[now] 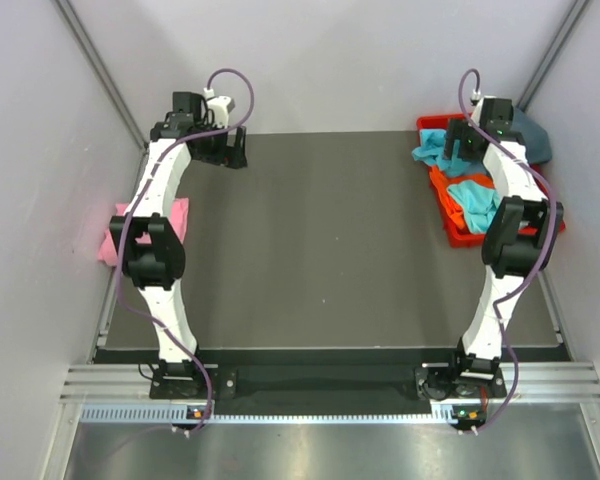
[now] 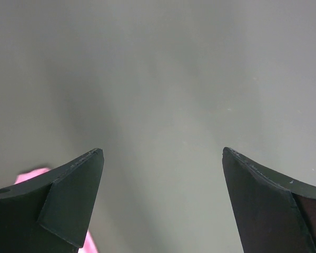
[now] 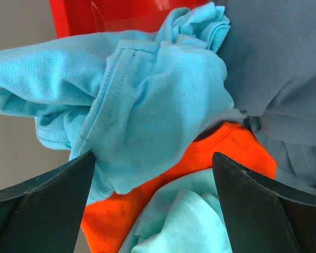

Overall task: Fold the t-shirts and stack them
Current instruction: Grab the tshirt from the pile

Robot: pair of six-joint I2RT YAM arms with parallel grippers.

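Left end effector (image 2: 160, 153): fingers spread wide apart with nothing between them. It hangs over a bare grey stretch of the desk (image 1: 330, 240) at the far left corner.

Right end effector (image 3: 152, 155): fingers also wide apart, clamped on nothing. It is poised over the heap of cloth in the red bin (image 1: 452, 228) at the far right. Whether its fingertips touch the cloth cannot be told.

Pink t-shirt (image 1: 110, 240): lies at the left edge of the desk, partly hidden under the left arm and partly hanging past the edge. A sliver of it shows at the lower left of the left wrist view, beside the finger there.

Turquoise t-shirt (image 3: 147, 100): crumpled, on top of the heap and directly ahead of the right fingers. A stitched hem runs down its middle, and part of it spills over the bin's left wall onto the desk.

Orange t-shirt (image 3: 226, 153): lies beneath the turquoise one, with only a patch showing.

Grey-blue t-shirt (image 3: 274, 63): lies on the right side of the heap, touching the turquoise cloth. From above it drapes over the bin's far right corner.

Pale teal t-shirt (image 3: 184, 216): bunched at the near side of the heap, lying on the orange cloth.

Red bin: stands at the right edge of the desk, well apart from the pink shirt.
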